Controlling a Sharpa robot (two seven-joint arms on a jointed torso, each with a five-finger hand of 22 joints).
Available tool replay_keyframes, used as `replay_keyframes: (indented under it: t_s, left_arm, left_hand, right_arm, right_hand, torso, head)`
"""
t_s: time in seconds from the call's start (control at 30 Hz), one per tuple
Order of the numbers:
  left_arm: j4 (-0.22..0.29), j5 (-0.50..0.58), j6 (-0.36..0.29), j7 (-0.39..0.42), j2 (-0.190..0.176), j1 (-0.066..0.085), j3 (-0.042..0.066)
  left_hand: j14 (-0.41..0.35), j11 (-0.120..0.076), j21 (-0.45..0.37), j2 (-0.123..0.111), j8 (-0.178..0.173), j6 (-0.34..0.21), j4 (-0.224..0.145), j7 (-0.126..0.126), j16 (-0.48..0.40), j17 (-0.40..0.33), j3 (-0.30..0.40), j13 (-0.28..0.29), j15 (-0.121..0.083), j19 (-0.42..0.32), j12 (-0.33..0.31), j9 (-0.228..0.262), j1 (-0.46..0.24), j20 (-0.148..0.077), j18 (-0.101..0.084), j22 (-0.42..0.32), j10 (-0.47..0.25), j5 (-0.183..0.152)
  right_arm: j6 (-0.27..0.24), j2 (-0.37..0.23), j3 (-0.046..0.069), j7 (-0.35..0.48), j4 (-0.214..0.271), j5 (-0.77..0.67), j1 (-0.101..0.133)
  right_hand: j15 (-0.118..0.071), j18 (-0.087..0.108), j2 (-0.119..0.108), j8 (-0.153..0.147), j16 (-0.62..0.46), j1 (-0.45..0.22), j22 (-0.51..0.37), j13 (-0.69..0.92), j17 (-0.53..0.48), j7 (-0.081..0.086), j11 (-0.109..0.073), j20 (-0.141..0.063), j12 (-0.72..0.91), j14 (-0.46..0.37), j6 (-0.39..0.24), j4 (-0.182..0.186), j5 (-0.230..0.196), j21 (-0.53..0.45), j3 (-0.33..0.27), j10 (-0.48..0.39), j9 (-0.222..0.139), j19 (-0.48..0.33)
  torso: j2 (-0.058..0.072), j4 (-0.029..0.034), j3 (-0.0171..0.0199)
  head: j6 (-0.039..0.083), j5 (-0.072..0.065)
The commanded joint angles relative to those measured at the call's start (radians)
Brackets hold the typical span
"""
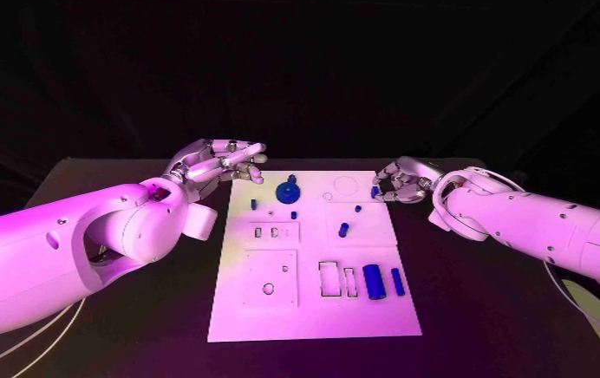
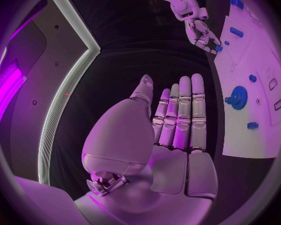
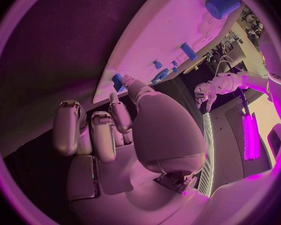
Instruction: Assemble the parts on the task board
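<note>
While both arms reach in over the black table (image 1: 113, 343), I see the task board (image 1: 319, 257) lying flat in the middle of it, long side running from 12 to 6 o'clock.

My left hand (image 1: 223, 163) hangs just off the board's corner at about 11 o'clock. In the left wrist view its fingers (image 2: 184, 110) lie straight and side by side with the thumb apart, palm bare, nothing held.

My right hand (image 1: 402, 180) sits at the board's edge near 1 o'clock, fingers curled in. In the right wrist view a small blue part (image 3: 118, 81) sits right at the tip of the thumb at the board's edge; from the left wrist view the same part also shows at the fingertips. It looks pinched between thumb and finger, though I cannot tell how firm the hold is.

On the board, a blue gear (image 1: 289, 192) stands near 12 o'clock. Small blue pegs (image 1: 294, 215) dot the upper half. Toward 5 o'clock, a thick blue cylinder (image 1: 373, 279) lies beside a thinner blue rod (image 1: 398, 282), close but apart, just next to open rectangular slots (image 1: 329, 279).
</note>
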Motion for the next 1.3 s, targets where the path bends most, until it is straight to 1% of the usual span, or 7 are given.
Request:
replay_keyframes:
  t_s: [0.03,0.17,0.7,0.9,1.13,1.27,1.3]
  left_arm:
    - [0.001,0.002,0.018,0.006,0.002,0.001,0.001]
    - [0.001,0.002,0.018,0.006,0.001,0.001,0.001]
    - [0.002,0.002,0.018,0.004,0.0,0.001,0.001]
    - [0.002,0.002,0.017,0.002,0.0,0.001,0.001]
    - [0.002,0.002,0.017,0.0,0.0,0.001,0.001]
    - [0.001,0.002,0.017,0.0,-0.001,0.001,0.001]
    - [0.001,0.002,0.017,0.0,-0.001,0.001,0.001]
  left_hand:
    - [-0.006,0.005,-0.004,0.01,-0.004,0.003,-0.005,0.003,-0.006,-0.001,-0.001,0.002,0.003,-0.008,-0.006,0.001,0.003,-0.002,0.01,-0.002,-0.005,-0.003]
    - [-0.006,0.005,-0.004,0.01,-0.004,0.003,-0.005,0.003,-0.006,-0.001,-0.001,0.002,0.003,-0.008,-0.006,0.001,0.003,-0.002,0.01,-0.002,-0.005,-0.003]
    - [-0.005,0.005,-0.004,0.012,-0.004,0.003,-0.005,0.003,-0.006,-0.001,0.0,0.002,0.003,-0.008,-0.006,0.001,0.004,-0.002,0.01,-0.002,-0.005,-0.003]
    - [-0.005,0.005,-0.004,0.012,-0.004,0.003,-0.005,0.003,-0.006,-0.001,0.0,0.002,0.003,-0.008,-0.006,0.001,0.004,-0.002,0.01,-0.002,-0.005,-0.003]
    - [-0.004,0.006,-0.005,0.013,-0.004,0.003,-0.005,0.003,-0.007,-0.001,0.0,0.002,0.003,-0.008,-0.006,0.001,0.004,-0.002,0.01,-0.003,-0.005,-0.003]
    - [-0.004,0.006,-0.005,0.013,-0.004,0.003,-0.005,0.003,-0.007,-0.001,0.0,0.002,0.003,-0.008,-0.006,0.001,0.004,-0.002,0.01,-0.003,-0.005,-0.003]
    - [-0.004,0.006,-0.005,0.013,-0.004,0.003,-0.005,0.003,-0.007,-0.001,0.0,0.002,0.003,-0.008,-0.006,0.001,0.004,-0.002,0.01,-0.003,-0.005,-0.003]
  right_arm:
    - [0.015,0.005,0.0,-0.006,-0.004,-0.013,-0.001]
    - [0.022,0.01,0.0,-0.008,-0.012,-0.013,-0.002]
    - [0.03,0.022,0.0,-0.011,-0.022,-0.015,-0.009]
    - [0.028,0.023,0.0,-0.012,-0.023,-0.015,-0.009]
    - [0.012,0.024,0.0,-0.013,-0.024,-0.014,-0.009]
    - [-0.016,0.025,0.0,-0.01,-0.024,-0.002,-0.009]
    - [-0.02,0.025,0.0,-0.011,-0.024,-0.001,-0.009]
  right_hand:
    - [0.005,-0.004,0.013,0.009,-0.003,-0.001,0.032,0.003,0.186,-0.002,-0.001,-0.002,0.005,0.086,0.02,0.0,0.006,-0.002,0.006,0.007,0.004,-0.002]
    - [0.002,-0.003,0.018,0.02,-0.004,-0.002,0.033,0.005,0.186,-0.007,-0.005,-0.004,0.006,0.086,0.048,0.0,0.007,-0.003,0.007,0.009,0.01,-0.002]
    - [0.002,-0.003,0.017,0.021,-0.004,-0.002,0.034,0.007,0.186,-0.008,-0.005,-0.005,0.008,0.086,0.051,-0.001,0.008,-0.003,0.007,0.01,0.011,-0.002]
    - [0.0,-0.004,0.022,0.024,-0.003,-0.003,0.035,0.011,0.187,-0.01,-0.007,-0.006,0.011,0.086,0.059,0.0,0.008,-0.002,0.009,0.014,0.013,-0.001]
    - [-0.01,-0.004,0.042,0.048,-0.003,-0.005,0.04,0.018,0.188,-0.027,-0.021,-0.013,0.015,0.086,0.105,0.003,0.01,0.0,0.015,0.021,0.027,0.002]
    - [-0.021,-0.006,0.068,0.069,-0.001,-0.002,0.049,0.029,0.192,-0.042,-0.034,-0.022,0.022,0.088,0.131,0.006,0.013,0.007,0.023,0.033,0.04,0.009]
    - [-0.022,-0.007,0.07,0.071,-0.001,-0.002,0.05,0.03,0.192,-0.044,-0.035,-0.023,0.023,0.088,0.133,0.006,0.013,0.008,0.024,0.034,0.041,0.01]
  torso:
    - [0.0,0.0004,0.0003]
    - [0.0,0.0006,0.0003]
    - [0.0,0.0,0.0004]
    - [0.0,-0.0001,0.0009]
    - [0.0,0.0003,0.0012]
    - [0.0,0.0003,0.0011]
    - [0.0,0.0003,0.0011]
  head:
    - [-0.001,-0.001]
    - [-0.003,-0.002]
    - [-0.007,0.001]
    - [-0.007,0.0]
    - [-0.009,0.001]
    - [-0.009,0.001]
    - [-0.009,0.001]
